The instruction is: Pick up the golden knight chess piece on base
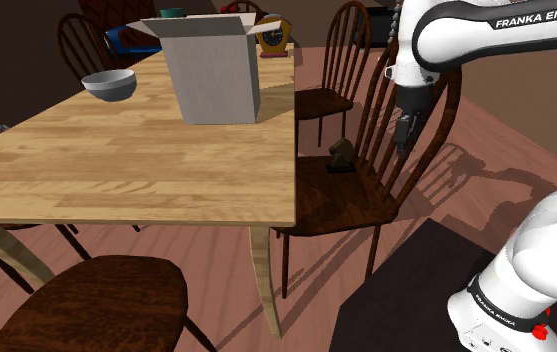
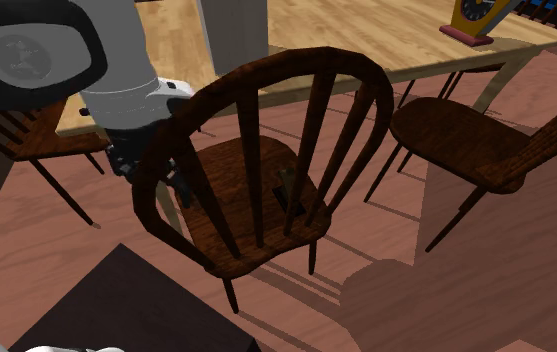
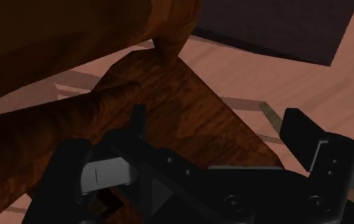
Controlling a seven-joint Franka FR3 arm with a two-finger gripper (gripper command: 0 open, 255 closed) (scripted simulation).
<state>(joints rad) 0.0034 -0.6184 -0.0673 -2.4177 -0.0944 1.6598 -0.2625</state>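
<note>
Black fingers [image 3: 299,130] of the gripper [image 3: 218,127] are standing apart and gripping nothing, hovering just outside the curved back of the dark wooden chair [image 2: 236,215], seemingly because the dull brownish-gold knight [image 2: 288,187] is sitting upright on that seat, beyond the spindles

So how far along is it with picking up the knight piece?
Nothing done yet: the knight stands on the chair seat. In hand: the approach, open jaws hanging beside the chair's back, apart from the knight. Left: reach it, close, lift.
</note>
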